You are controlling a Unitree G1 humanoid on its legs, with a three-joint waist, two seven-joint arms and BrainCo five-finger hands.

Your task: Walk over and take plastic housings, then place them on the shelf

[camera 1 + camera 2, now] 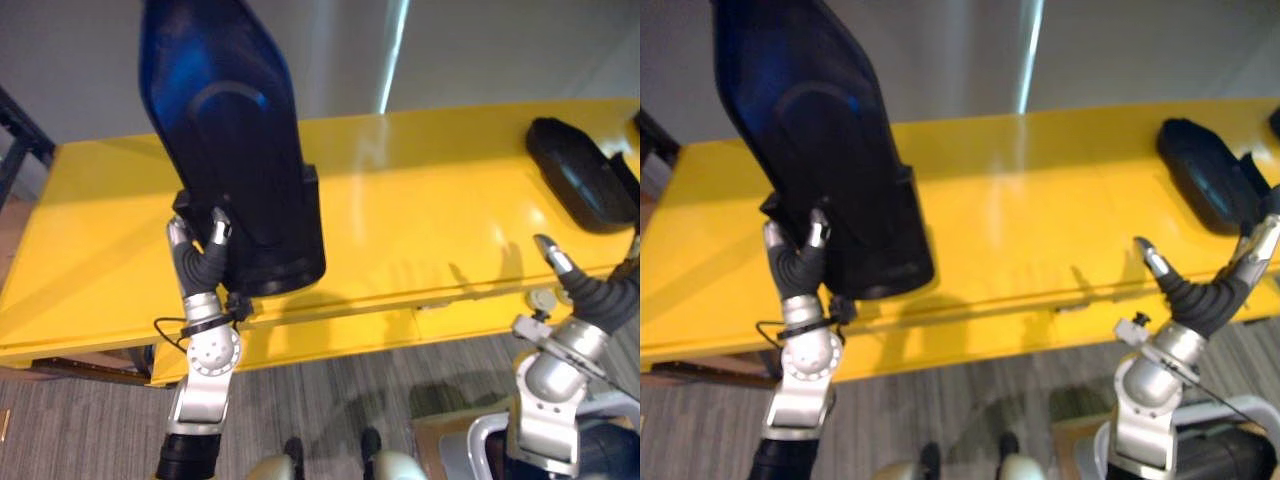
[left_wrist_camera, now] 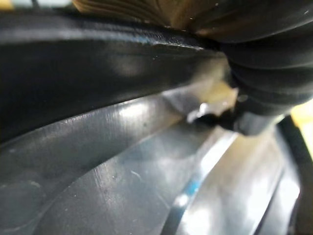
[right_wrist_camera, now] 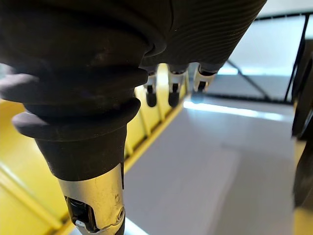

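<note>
The left hand [image 1: 201, 262] grips the lower end of a large dark housing [image 1: 235, 130], with its fingers [image 1: 219, 231] curled up against the near face. The housing rises steeply from the hand, its broad upper end leaning away beyond the far edge of the yellow bench [image 1: 420, 200]. Its lower end is over the bench's near left part; I cannot tell whether it touches the surface. In the left wrist view the housing's glossy dark wall [image 2: 122, 161] lies right against the hand.

The right hand [image 1: 1200, 292] is released, thumb and fingers [image 3: 171, 90] spread and holding nothing, at the bench's near right edge. A second housing [image 1: 580, 175] lies flat on the right end of the bench, near that hand but apart from it.
</note>
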